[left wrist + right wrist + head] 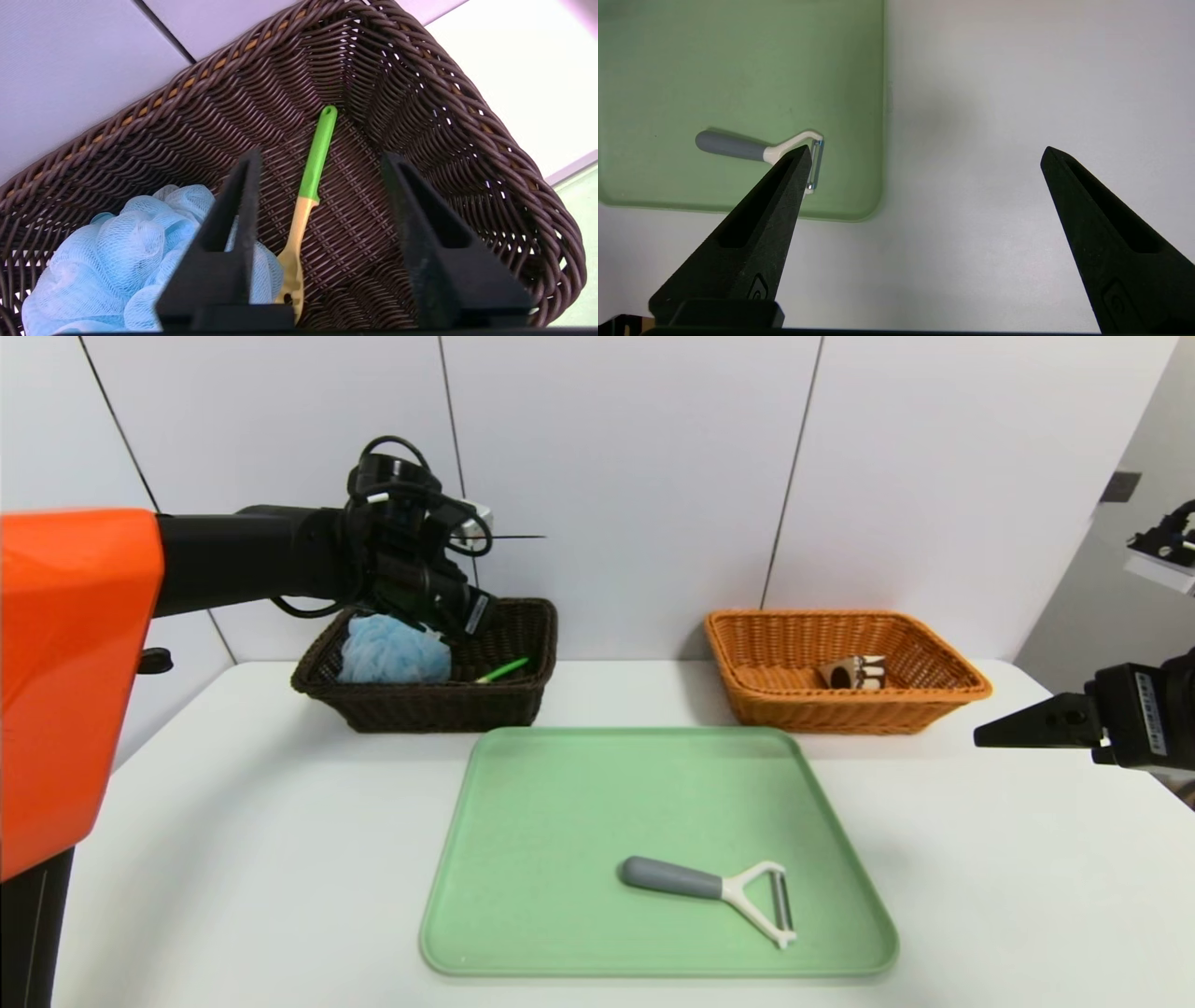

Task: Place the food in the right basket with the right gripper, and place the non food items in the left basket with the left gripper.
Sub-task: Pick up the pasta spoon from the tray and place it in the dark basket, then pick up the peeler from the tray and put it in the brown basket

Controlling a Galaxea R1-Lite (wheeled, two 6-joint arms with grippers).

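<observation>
My left gripper [467, 616] [322, 161] hangs open over the dark brown left basket [523, 616] [420, 93], holding nothing. Below it in the basket lie a fork with a green handle [504, 669] [317, 154] and a blue mesh sponge [392, 651] [112, 252]. The orange right basket [934, 663] holds a brown and white piece of food [851, 672]. A peeler with a grey handle [714, 887] [738, 147] lies on the green tray [560, 821] [738, 70]. My right gripper [990, 735] [927, 156] waits open above the table at the right edge.
The white table [233, 821] [971, 116] spreads around the tray. A white panelled wall [653, 476] rises right behind both baskets.
</observation>
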